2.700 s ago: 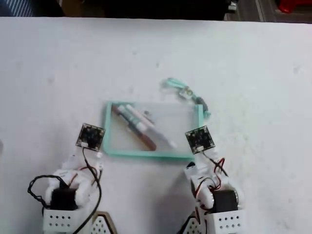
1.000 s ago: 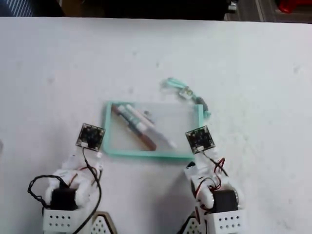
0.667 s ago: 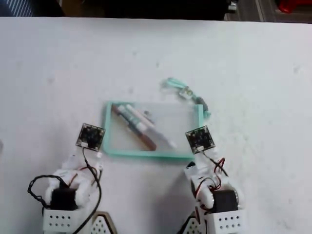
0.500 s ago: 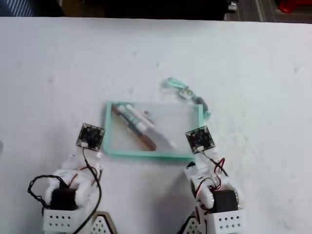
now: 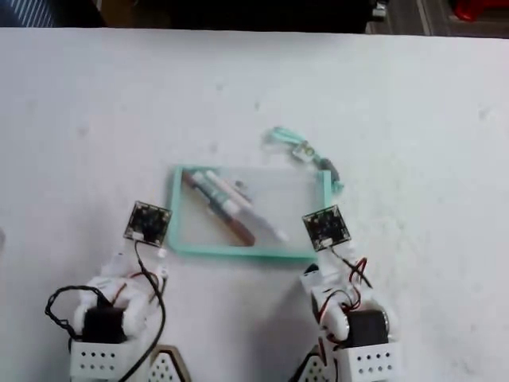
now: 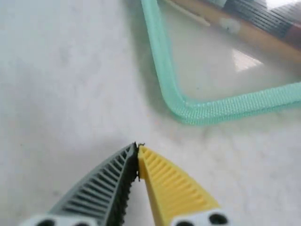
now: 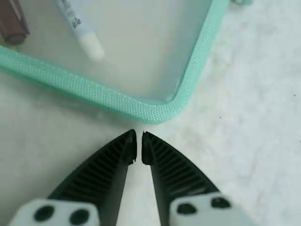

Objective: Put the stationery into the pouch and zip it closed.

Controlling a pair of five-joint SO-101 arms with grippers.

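Observation:
A clear pouch with a teal border [image 5: 246, 251] lies flat mid-table, with a brown pen [image 5: 227, 224] and white pens [image 5: 219, 191] lying inside it. Its teal strap and zip pull [image 5: 301, 151] trail off the far right corner. My left gripper [image 6: 137, 150] is shut on nothing, just off the pouch's near left corner [image 6: 183, 113]. My right gripper [image 7: 138, 141] is shut too, empty, just short of the pouch's near right corner [image 7: 162, 113]. A white pen tip [image 7: 91, 49] and a brown pen end [image 7: 11, 30] show through the clear side.
The white table [image 5: 413, 119] stretches wide on all sides of the pouch. Both arm bases [image 5: 99, 334] [image 5: 358, 334] sit at the near edge. The dark room edge lies beyond the far side.

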